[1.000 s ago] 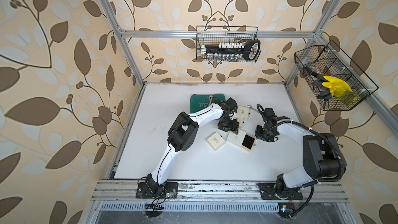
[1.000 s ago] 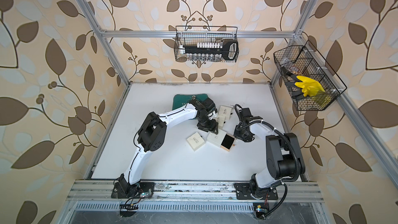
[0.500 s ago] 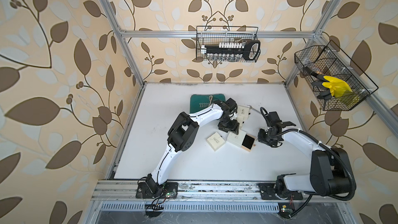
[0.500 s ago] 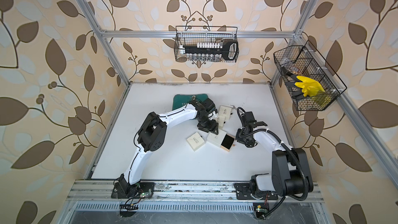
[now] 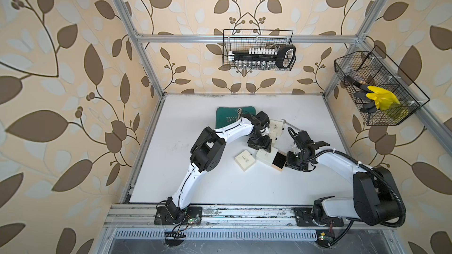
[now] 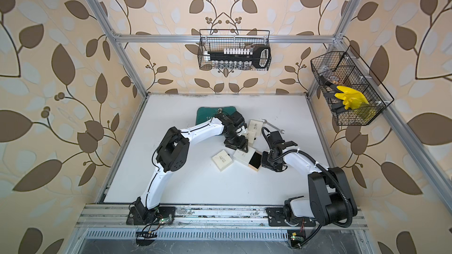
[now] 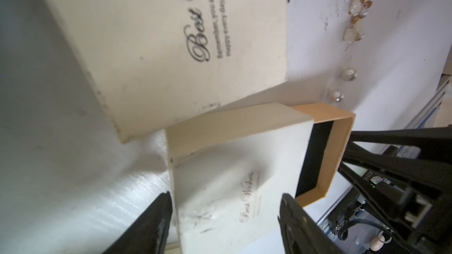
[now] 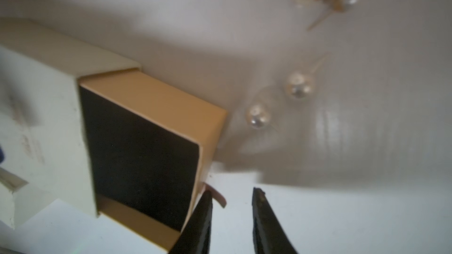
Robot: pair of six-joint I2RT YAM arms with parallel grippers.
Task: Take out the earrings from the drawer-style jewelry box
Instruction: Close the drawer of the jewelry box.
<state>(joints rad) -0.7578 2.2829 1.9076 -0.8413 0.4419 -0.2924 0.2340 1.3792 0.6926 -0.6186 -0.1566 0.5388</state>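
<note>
Right gripper [image 8: 231,193]: narrow gap, nothing in it, at front of drawer [image 8: 141,147]. Drawer partway out of jewelry box [image 7: 232,157], black lining showing. Earrings [image 8: 259,116] lie on table [image 8: 342,216] just beside drawer. Left gripper [image 7: 226,194] clamps jewelry box. Far wall: basket [image 5: 227,45] holds socket set [image 5: 259,56].

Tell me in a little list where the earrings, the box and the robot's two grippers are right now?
Box: cream cardboard sleeve, tan black-lined drawer pulled partly out
Drawer lining: bare where visible
Earrings: white round pearl studs lying on the white table, beside the drawer
Left gripper: clamped on sleeve
Right gripper: open, by drawer's outer end
</note>
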